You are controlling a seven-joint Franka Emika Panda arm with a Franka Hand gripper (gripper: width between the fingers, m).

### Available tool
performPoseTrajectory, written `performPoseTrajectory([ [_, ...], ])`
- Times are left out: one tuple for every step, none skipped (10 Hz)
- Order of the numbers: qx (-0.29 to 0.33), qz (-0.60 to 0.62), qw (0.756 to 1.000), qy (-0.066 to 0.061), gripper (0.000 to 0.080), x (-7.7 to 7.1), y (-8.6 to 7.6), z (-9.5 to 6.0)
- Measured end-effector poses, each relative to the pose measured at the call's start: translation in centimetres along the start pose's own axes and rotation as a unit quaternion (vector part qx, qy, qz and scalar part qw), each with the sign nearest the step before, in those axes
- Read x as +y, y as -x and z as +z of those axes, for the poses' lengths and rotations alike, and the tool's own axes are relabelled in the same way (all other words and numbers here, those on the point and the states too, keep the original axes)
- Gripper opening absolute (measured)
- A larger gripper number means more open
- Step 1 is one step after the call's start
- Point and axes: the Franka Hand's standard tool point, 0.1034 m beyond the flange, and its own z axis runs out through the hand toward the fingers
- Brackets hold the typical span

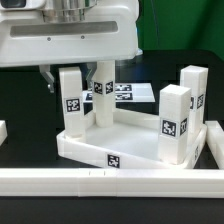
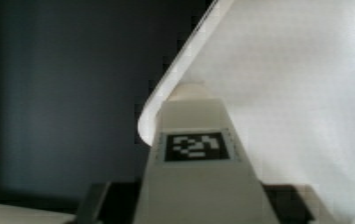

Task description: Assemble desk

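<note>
Standing on the black table [image 1: 20, 105] against the white border rails [image 1: 60, 181], the desk tabletop [image 1: 95, 150] carries upright tagged legs at its corners. The gripper [image 1: 100, 82] is clamped on the left leg [image 1: 101, 95], whose tag shows in the wrist view [image 2: 199, 150]. Behind lies the marker board [image 1: 130, 93].

Wrist view: a white square leg [image 2: 195, 160] stands up the middle of the frame, narrowing away from the camera. One black-and-white tag [image 2: 197, 146] on its facing side, print blurred. Dark blocks flank the leg's near end on both sides, probably the jaws; contact with the leg cannot be told. Beyond the leg, the white tabletop [image 2: 298, 90] fills one side of the frame, its curved edge running diagonally. Other side dark, featureless
</note>
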Motion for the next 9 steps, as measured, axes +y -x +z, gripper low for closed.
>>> performPoseTrajectory([
  [0.000, 0.002, 1.000, 0.000, 0.0288, 0.01, 0.01, 0.03],
  [0.000, 0.014, 1.000, 0.000, 0.0288, 0.00, 0.02, 0.03],
  [0.000, 0.014, 1.000, 0.000, 0.0288, 0.01, 0.02, 0.03],
  [0.000, 0.027, 1.000, 0.000, 0.0288, -0.01, 0.01, 0.05],
  [0.000, 0.073, 0.997, 0.000, 0.0288, -0.02, 0.01, 0.06],
  [-0.001, 0.100, 0.995, -0.001, 0.0288, -0.01, 0.02, 0.05],
  [-0.001, 0.162, 0.987, -0.003, 0.0288, 0.18, 0.06, 0.00],
  [-0.001, 0.217, 0.976, -0.007, 0.0288, 0.28, 0.12, 0.02],
  [-0.001, 0.270, 0.963, -0.011, 0.0288, 0.24, 0.13, 0.08],
])
